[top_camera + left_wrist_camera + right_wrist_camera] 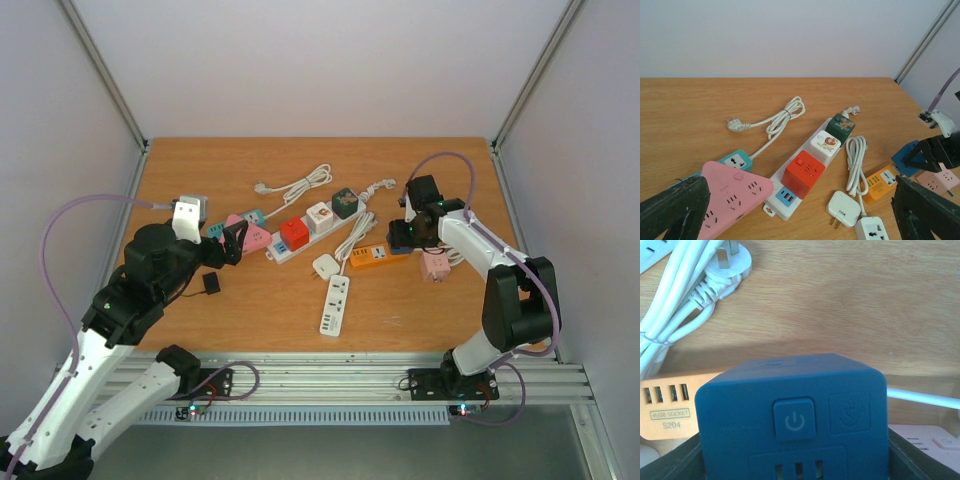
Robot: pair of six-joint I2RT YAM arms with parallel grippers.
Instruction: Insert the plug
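Observation:
My right gripper is shut on a blue cube plug adapter with a power button and an anchor mark; its prongs are hidden. In the top view the blue cube hangs at the right, just above the orange USB socket strip. A long white power strip lies mid-table carrying a red cube, a white cube and a green cube. My left gripper stands open over the pink triangular socket, with nothing between its fingers.
A teal socket, a white two-prong adapter and a white strip lie nearby. A coiled white cable ends in a plug at the back. A pink socket sits right. A small black piece lies left.

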